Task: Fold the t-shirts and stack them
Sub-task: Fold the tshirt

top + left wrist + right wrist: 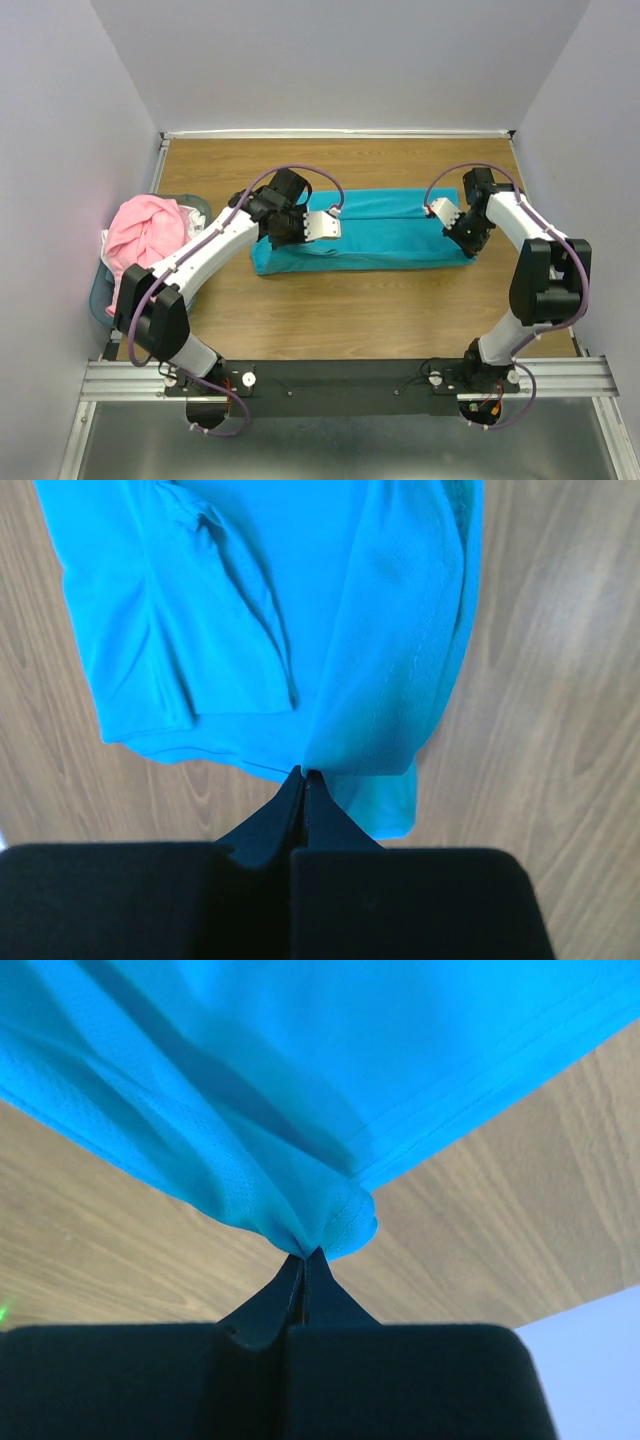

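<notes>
**Q.** Where does the teal t-shirt (390, 238) lie, and which way does its long axis run?

**A.** It lies mid-table (350, 310) as a folded band. Its long axis runs side to side, from my left arm across to my right. The pink t-shirt (145, 230) is well apart from it, heaped in the basket (98, 290) at the table's left edge.

**Q.** How do your grippers stand to that band?

**A.** There is one at each end. My left gripper (305, 775) is clamped on a pinch of cloth at the left end, and the shirt spreads away in front of its tips. My right gripper (305, 1253) is clamped on a gathered tuck at the right end, where the cloth hangs bunched above the wood. Neither arm is nearer, since each already holds its own end.

**Q.** What does the coming move turn on?

**A.** In my judgement it turns on that shared axis. To halve the band, the near long edge must travel across it towards the back, with both pinches kept level so the layers do not skew.
</notes>
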You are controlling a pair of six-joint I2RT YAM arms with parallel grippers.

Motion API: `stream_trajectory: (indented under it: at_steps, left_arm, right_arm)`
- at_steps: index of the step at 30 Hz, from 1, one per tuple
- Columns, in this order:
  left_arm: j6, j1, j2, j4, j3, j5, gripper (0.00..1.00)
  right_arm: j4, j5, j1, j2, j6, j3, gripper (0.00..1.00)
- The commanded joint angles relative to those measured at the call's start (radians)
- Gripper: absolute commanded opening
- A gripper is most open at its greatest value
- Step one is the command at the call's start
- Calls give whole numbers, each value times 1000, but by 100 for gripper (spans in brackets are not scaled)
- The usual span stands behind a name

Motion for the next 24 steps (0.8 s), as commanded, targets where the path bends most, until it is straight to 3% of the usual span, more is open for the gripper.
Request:
stream_trajectory:
  at_steps: [1, 24]
  left_arm:
    - [56, 24, 47, 21, 46, -22, 0]
    - [121, 87, 259, 65, 186, -25, 0]
  right_arm:
    - [-25, 20, 4, 71, -24, 65, 1]
    - [-23, 24, 4, 274, -25, 235, 1]
